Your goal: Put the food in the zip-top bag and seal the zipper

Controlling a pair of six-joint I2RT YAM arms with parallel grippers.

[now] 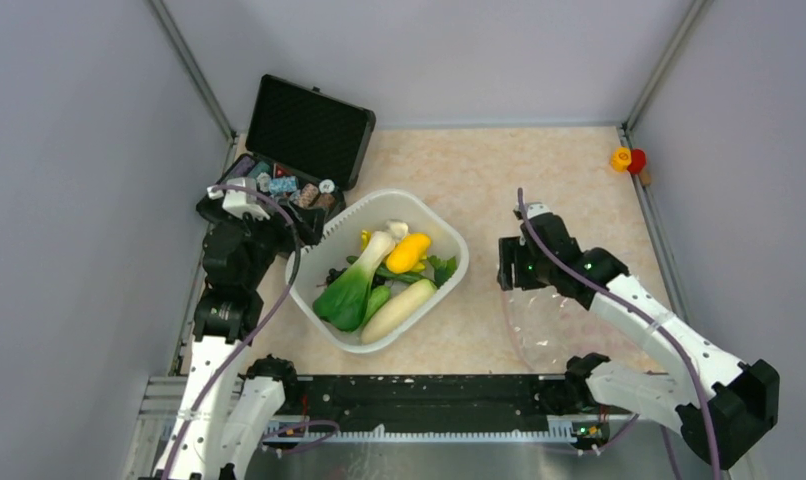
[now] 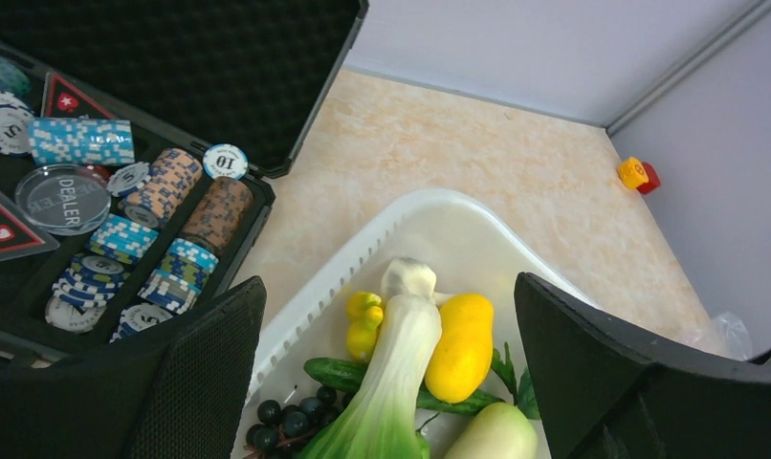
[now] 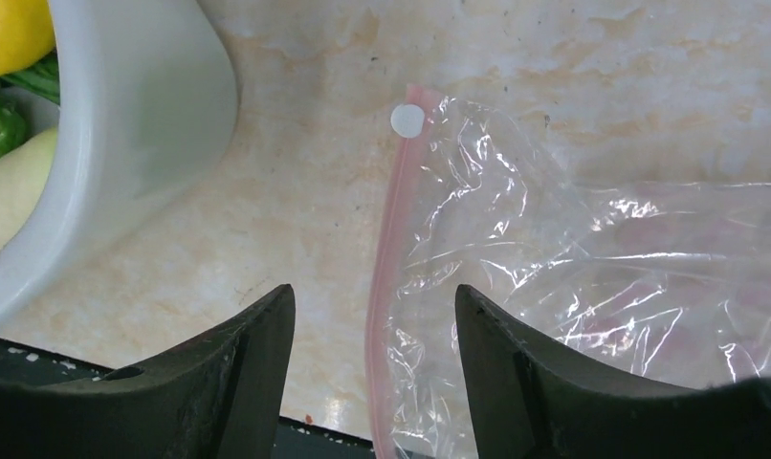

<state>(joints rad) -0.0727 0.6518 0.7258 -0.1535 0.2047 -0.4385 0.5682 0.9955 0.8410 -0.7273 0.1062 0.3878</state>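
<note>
Two containers are set on a beige marbled table [image 1: 499, 170]. At the left, an open black case [image 1: 304, 140] lined with foam holds stacked poker chips [image 2: 162, 201], which only the left wrist view shows plainly. The left gripper [image 2: 386, 373] is held wide open at the tub's back-left rim, with nothing in its grasp. In the middle, a translucent white tub [image 1: 454, 240] holds all the food: bok choy [image 1: 354, 285], radish [image 1: 397, 310], yellow pepper [image 1: 407, 252], cucumber [image 2: 363, 378] and grapes [image 2: 291, 413]. At the right, a clear crinkly bag [image 3: 573, 277] lies flat. Its pink zipper [image 3: 386, 277] and round white slider tab [image 3: 407, 120] are seen clearly in the right wrist view alone, where the right gripper [image 3: 372, 363] is spread open above the strip, gripping nothing.
</note>
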